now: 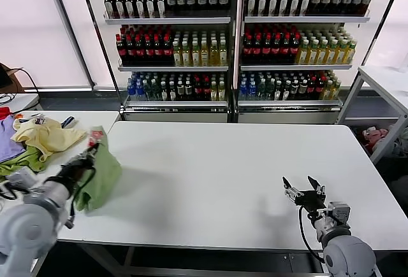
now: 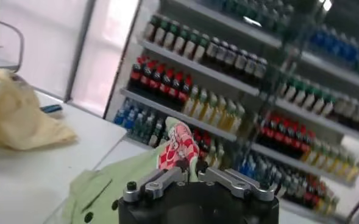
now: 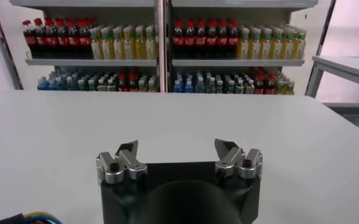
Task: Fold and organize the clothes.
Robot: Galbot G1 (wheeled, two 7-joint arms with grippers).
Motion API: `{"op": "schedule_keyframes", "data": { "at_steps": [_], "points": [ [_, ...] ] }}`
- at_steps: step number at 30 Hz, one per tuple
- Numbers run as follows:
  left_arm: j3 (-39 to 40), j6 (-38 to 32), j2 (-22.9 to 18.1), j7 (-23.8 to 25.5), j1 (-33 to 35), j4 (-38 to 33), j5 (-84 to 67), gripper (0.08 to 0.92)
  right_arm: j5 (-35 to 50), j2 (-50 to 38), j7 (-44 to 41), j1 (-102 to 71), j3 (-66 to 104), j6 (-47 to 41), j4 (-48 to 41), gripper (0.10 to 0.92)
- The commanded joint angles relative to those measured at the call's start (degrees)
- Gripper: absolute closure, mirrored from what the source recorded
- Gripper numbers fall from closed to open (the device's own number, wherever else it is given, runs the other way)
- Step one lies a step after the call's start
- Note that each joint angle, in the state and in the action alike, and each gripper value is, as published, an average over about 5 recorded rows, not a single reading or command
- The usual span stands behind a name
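Observation:
A light green shirt (image 1: 101, 174) with a red-and-white print (image 1: 96, 138) hangs bunched at the left edge of the white table (image 1: 236, 181). My left gripper (image 1: 81, 161) is shut on the shirt and holds it up off the table. In the left wrist view the shirt (image 2: 109, 189) and its print (image 2: 178, 146) sit pinched between the closed jaws of my left gripper (image 2: 188, 165). My right gripper (image 1: 304, 188) is open and empty above the table's front right part. It also shows open in the right wrist view (image 3: 178, 149).
A pile of clothes, yellow (image 1: 46, 137), green (image 1: 22, 159) and purple (image 1: 7, 140), lies on a second table (image 1: 95, 119) at the left. Shelves of bottles (image 1: 236, 41) stand behind the table. Another table (image 1: 382, 79) stands at the far right.

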Motion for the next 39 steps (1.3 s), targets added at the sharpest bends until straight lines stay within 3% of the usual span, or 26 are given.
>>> {"op": "schedule_keyframes", "data": {
  "at_steps": [1,11,16,20,28,39],
  "points": [
    [30.1,-2.2,-8.4,2.6,-2.1,3.2,41.2,0.877,0.0,0.1,-0.1,0.0,0.3,0.3,0.4,0.203],
    [43.0,-0.6,-12.9,1.8,-6.8,7.7,50.0,0.877,-0.1,0.6,-0.2,0.2,0.7,0.5,0.3,0.203],
    [45.2,0.0,-14.9,1.9,-8.8,9.1,49.1,0.877,-0.4,0.8,-0.3,0.8,0.2,0.4,0.1,0.203],
    [45.5,-4.2,-15.1,3.5,-8.1,8.1,48.1,0.856,-0.7,0.8,-0.3,1.6,-0.5,0.3,0.2,0.203],
    [40.5,-9.5,-14.4,6.6,-1.9,0.3,40.7,0.640,-1.7,2.3,1.0,3.7,-5.8,0.4,1.2,0.203],
    [22.1,-12.9,-11.7,4.7,10.7,-7.4,37.7,0.328,-4.4,11.0,11.7,8.5,-26.8,0.5,-0.7,0.203]
  ]
}}
